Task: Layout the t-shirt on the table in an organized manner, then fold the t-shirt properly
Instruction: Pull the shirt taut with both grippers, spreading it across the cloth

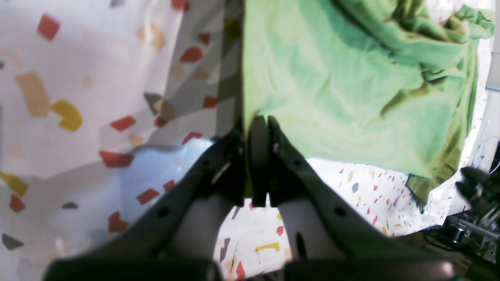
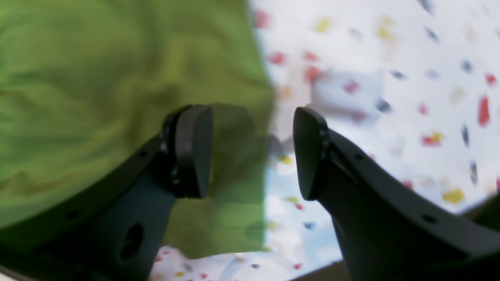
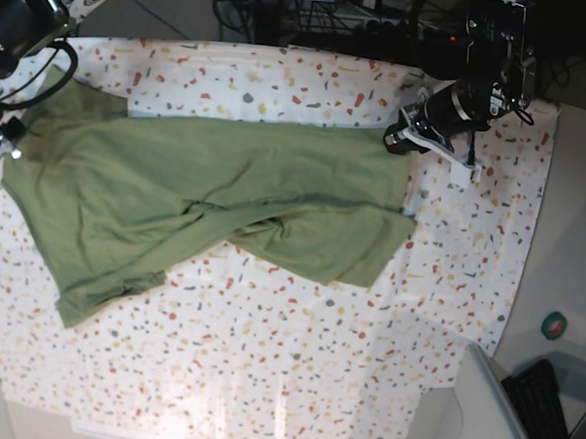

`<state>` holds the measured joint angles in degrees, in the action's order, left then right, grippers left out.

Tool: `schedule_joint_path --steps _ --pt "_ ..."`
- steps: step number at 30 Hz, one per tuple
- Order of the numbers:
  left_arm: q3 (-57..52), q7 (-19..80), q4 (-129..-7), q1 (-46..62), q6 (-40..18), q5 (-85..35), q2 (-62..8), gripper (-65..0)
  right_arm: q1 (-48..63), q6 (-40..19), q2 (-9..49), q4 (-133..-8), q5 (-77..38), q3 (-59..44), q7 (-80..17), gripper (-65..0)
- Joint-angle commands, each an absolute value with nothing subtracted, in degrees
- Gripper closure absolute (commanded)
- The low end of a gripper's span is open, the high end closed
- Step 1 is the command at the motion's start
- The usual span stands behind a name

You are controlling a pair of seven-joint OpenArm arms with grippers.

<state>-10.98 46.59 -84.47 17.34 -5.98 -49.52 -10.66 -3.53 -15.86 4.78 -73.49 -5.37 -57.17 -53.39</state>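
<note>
Both claws are busy at the green t-shirt point(image 3: 206, 201). My left claw point(image 1: 258, 128) is pinched tight on one edge of the shirt. My right claw point(image 2: 253, 152) has its two pads spread apart with nothing between them, right over another edge of the shirt.

The shirt lies across the middle of the speckled bench point(image 3: 296, 375). It is spread wide but not flat. One part is folded over itself near its middle, and there are many wrinkles.

I think I am in the laying-out step, and no folding has begun. Next I should close my right claw on its edge, then pull both edges away from the shirt's middle to smooth it flat.
</note>
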Motion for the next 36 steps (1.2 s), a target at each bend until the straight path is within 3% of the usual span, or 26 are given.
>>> schedule_joint_path --steps 1,7,16,20,30,36 --pt "-11.12 46.11 -85.23 17.01 -6.55 -50.24 -11.12 0.0 -4.53 -15.96 5.58 -73.71 -6.2 -57.19 -51.82 -31.4" --pt "-11.03 46.11 -85.49 17.01 -6.55 -50.15 -11.12 0.0 -4.18 -25.01 5.58 -73.27 -6.2 -59.82 -52.97 -31.1" --pt "-11.12 46.11 -85.49 17.01 -6.55 -50.24 -13.14 0.0 -4.7 -27.3 7.43 -65.98 -6.37 -60.44 -52.88 -30.9" --pt "-11.12 46.11 -85.49 17.01 -6.55 -50.33 -13.32 0.0 -3.38 -32.66 7.69 -65.36 -11.74 -60.44 -53.23 -30.6" --pt "-11.12 46.11 -85.49 17.01 -6.55 -50.24 -13.32 0.0 2.51 -33.01 8.66 -72.48 -27.82 -60.44 -53.05 -30.6" --pt "-11.12 46.11 -85.49 17.01 -6.55 -50.33 -13.85 0.0 1.27 -33.01 10.07 -65.45 -26.95 -60.18 -52.0 -30.6"
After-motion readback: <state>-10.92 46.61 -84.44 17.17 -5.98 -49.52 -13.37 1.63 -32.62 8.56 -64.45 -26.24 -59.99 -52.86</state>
